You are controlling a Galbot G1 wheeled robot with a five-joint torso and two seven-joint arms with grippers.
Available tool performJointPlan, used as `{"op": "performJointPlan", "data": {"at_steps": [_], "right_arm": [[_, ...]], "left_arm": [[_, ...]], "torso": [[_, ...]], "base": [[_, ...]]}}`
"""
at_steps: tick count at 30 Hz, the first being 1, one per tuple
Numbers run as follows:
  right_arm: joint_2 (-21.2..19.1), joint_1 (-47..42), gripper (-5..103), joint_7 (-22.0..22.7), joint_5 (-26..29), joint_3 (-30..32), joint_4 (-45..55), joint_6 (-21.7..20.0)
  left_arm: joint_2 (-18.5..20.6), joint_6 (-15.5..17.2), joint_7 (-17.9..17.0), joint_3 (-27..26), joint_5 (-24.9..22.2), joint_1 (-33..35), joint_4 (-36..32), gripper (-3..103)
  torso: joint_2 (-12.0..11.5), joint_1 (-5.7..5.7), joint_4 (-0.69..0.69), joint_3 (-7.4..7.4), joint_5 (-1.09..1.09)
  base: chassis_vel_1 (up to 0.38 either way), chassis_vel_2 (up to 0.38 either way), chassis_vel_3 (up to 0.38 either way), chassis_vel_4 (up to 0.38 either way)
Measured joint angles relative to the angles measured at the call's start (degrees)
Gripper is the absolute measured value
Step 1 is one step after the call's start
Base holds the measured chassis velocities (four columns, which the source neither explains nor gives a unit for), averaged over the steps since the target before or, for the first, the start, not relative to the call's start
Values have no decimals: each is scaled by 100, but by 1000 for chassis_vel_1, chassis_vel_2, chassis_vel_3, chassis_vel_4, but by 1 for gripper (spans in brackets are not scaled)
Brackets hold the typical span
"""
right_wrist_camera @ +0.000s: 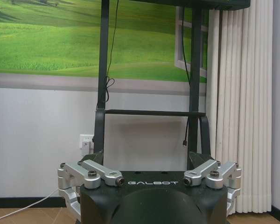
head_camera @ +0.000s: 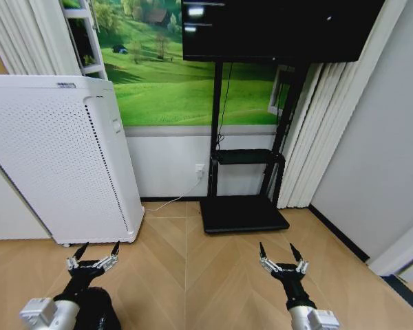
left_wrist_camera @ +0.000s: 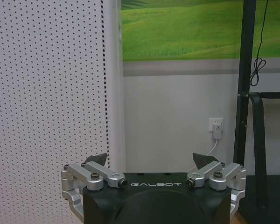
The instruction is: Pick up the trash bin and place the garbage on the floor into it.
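Observation:
The trash bin and the garbage are out of view. Both arms are held low over the wooden floor (head_camera: 193,275), pointing toward the wall. My left gripper (head_camera: 98,247) is open with nothing between its fingers, just in front of the white perforated appliance (head_camera: 55,165). In the left wrist view the left gripper (left_wrist_camera: 150,161) faces the appliance's side (left_wrist_camera: 46,93) and the wall. My right gripper (head_camera: 277,249) is open and empty too, a little short of the black stand base (head_camera: 242,214). The right wrist view has the right gripper (right_wrist_camera: 147,161) facing the stand's legs (right_wrist_camera: 102,93).
A black screen (head_camera: 282,27) sits on the stand above a shelf (head_camera: 248,157). A white cable (head_camera: 172,199) runs from a wall socket (head_camera: 199,168) to the appliance. Pleated curtains (head_camera: 316,137) hang to the right, beside a grey wall (head_camera: 378,151).

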Motion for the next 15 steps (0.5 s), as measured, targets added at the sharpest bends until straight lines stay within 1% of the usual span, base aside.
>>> {"op": "performJointPlan", "data": {"at_steps": [6,12,13,15], "right_arm": [[-2,2,100,2,5,-2,0,-4],[-3,4,100,6,9,-5,0,-7],[-3,4,100,6,9,-5,0,-7],[-4,4,100,7,10,-6,0,-9]], "left_arm": [[-2,-1,2,-6,-4,2,4,100],[-2,-4,5,-11,-9,4,6,100],[-2,-4,5,-11,-9,4,6,100],[-2,-4,5,-12,-11,6,7,100]], "torso": [[57,6,0,45,0],[214,49,0,163,0],[214,49,0,163,0],[293,69,0,222,0]], "base": [[0,0,0,0],[0,0,0,0],[0,0,0,0],[0,0,0,0]]}}
